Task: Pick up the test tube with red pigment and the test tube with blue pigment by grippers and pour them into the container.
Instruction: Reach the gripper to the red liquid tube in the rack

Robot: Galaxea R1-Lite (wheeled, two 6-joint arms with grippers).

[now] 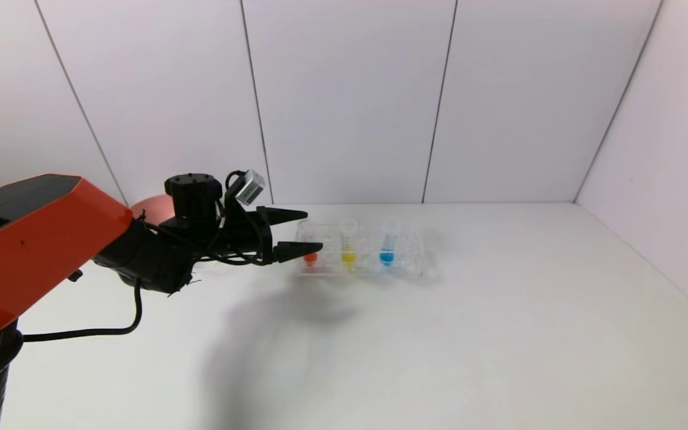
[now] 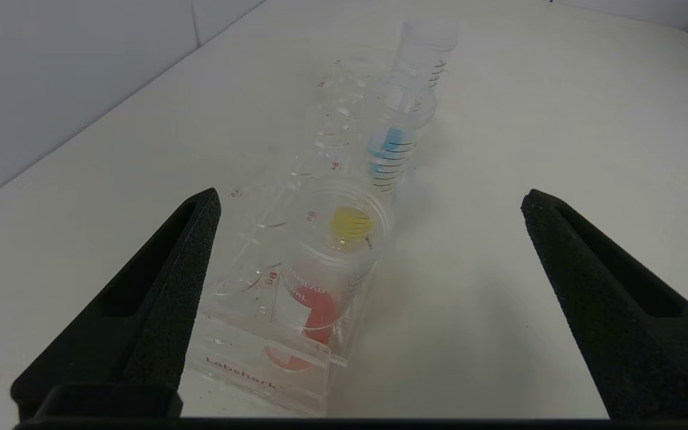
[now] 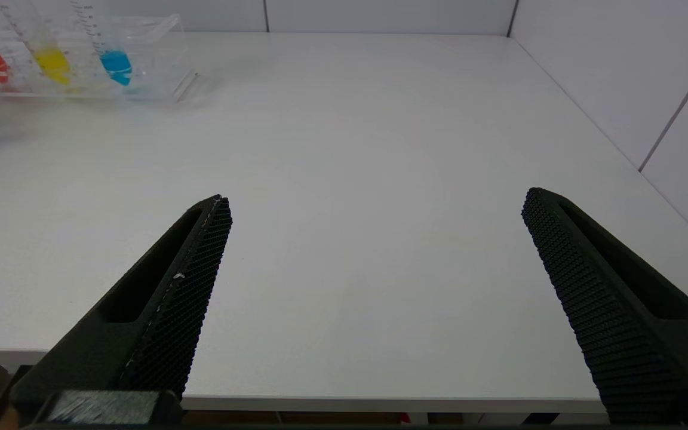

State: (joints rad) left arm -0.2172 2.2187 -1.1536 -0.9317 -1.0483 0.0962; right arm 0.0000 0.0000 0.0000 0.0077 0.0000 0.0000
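**Left gripper wide apart at the red end of the rack**

Head view shows a clear rack point(image 1: 363, 254) standing on the white table point(image 1: 439, 334), near the back wall. Three tubes stand in it in one row. The red tube point(image 1: 310, 249) is at the left end, the yellow tube point(image 1: 348, 243) is in the middle, and the blue tube point(image 1: 388, 243) is to the right of it. Each tube stands about upright, the open mouth up and the rounded bottom down, and the liquid lies only at the bottom. The other holes of the rack hold nothing that I can see.

The left gripper point(image 1: 300, 230) reaches toward the rack from the left side, and its two fingers are spread wide with nothing between them. In the head view one fingertip overlaps the red tube; if it touches, I cannot tell. In the left wrist view the rack runs away from the gripper, red tube point(image 2: 311, 307) the nearest, then yellow point(image 2: 351, 222), then blue point(image 2: 389, 149).

Behind the left arm a pink bowl point(image 1: 151, 209) is partly hidden.

The right gripper point(image 3: 374, 203) hangs at the near table edge, far from the rack, fingers wide apart and holding nothing.
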